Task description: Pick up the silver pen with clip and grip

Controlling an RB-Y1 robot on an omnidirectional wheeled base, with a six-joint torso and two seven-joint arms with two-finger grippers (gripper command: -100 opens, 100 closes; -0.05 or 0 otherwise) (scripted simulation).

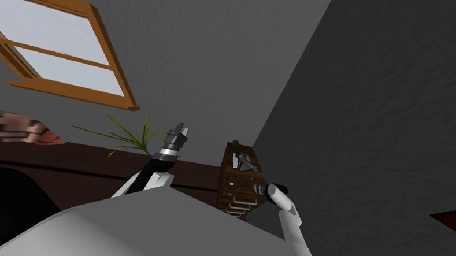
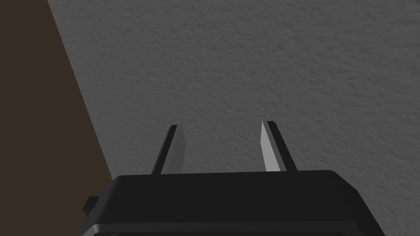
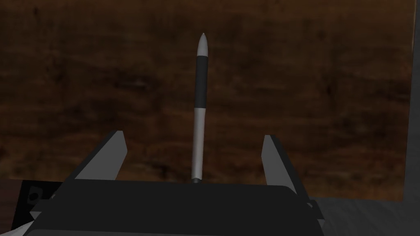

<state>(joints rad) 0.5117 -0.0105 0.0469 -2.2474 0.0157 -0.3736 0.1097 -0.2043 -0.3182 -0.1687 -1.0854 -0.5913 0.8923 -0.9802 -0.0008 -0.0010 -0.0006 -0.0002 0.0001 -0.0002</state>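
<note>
Head view: my right gripper [image 1: 246,163] hangs over the small wooden cabinet [image 1: 234,186], left gripper [image 1: 178,137] raised beside the cabinet, I guess kept clear. Left wrist view: fingers apart, empty. Right wrist view: silver pen [image 3: 199,110] lies on the cabinet top between my spread fingers, untouched, still below their tips

Right gripper [image 1: 246,163] hangs over the small brown wooden drawer cabinet [image 1: 236,192]; left gripper [image 1: 179,137] is raised beside it, a spiky green plant [image 1: 131,138] farther off.
</note>
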